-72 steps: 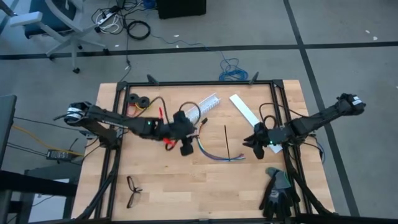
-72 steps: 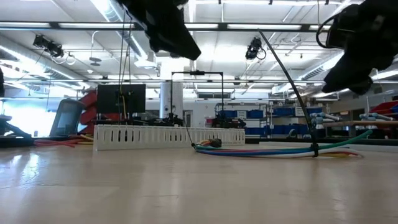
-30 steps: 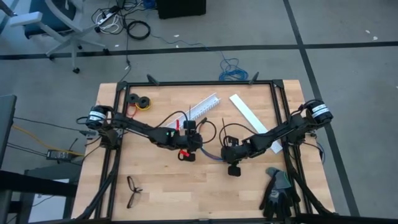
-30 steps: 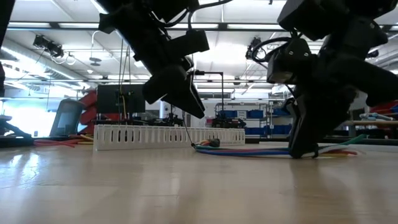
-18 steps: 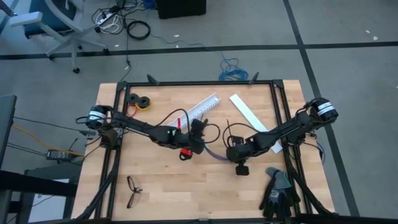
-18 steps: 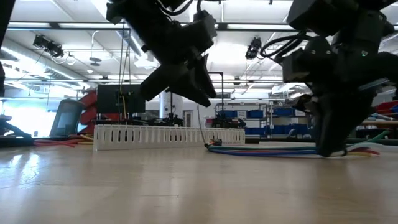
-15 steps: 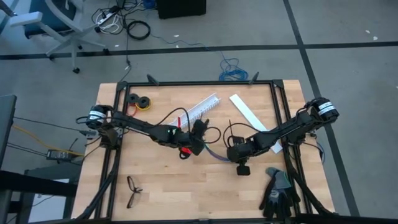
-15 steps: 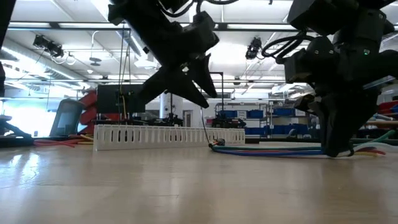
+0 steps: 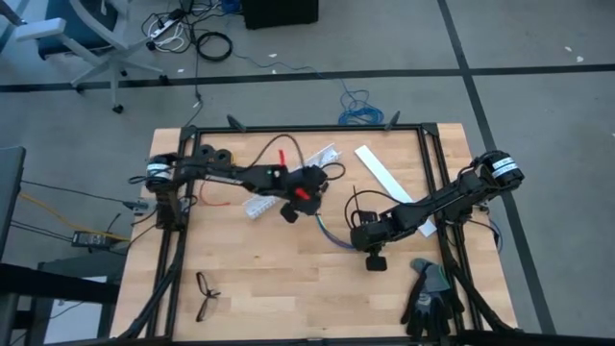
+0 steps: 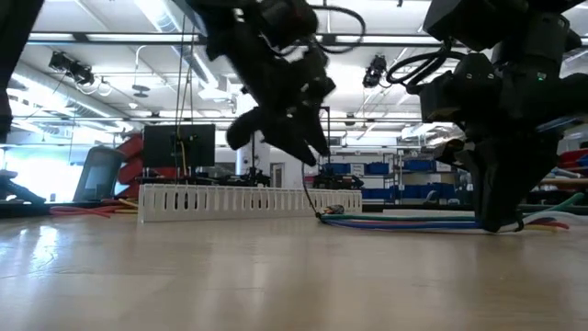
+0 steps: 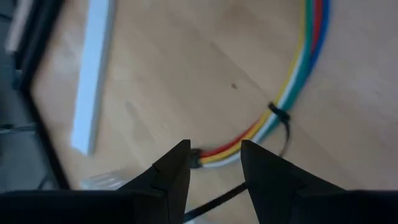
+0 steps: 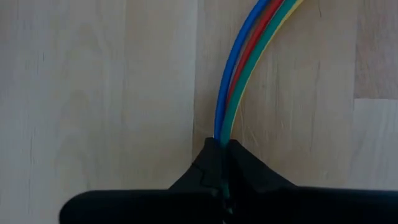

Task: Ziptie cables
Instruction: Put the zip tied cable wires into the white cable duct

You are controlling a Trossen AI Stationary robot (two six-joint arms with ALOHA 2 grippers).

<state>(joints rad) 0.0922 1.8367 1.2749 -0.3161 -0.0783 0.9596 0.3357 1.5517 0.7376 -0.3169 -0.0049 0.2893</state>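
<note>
Since half a second ago the left gripper (image 9: 306, 188) has drawn back toward the white slotted strip (image 9: 259, 204), its fingers (image 11: 174, 171) a narrow gap apart and empty, while the right gripper (image 9: 363, 235) has stayed clamped on one end of the cables (image 12: 239, 68). The cables (image 9: 330, 234) lie mid-table as a shallow arc running left to right between the two grippers. They are yellow, red, green, blue and white strands bound side by side by a black ziptie (image 11: 281, 118)

yellow, red, green, blue and white cables (image 11: 297, 74), black ziptie (image 11: 278, 113).
</note>
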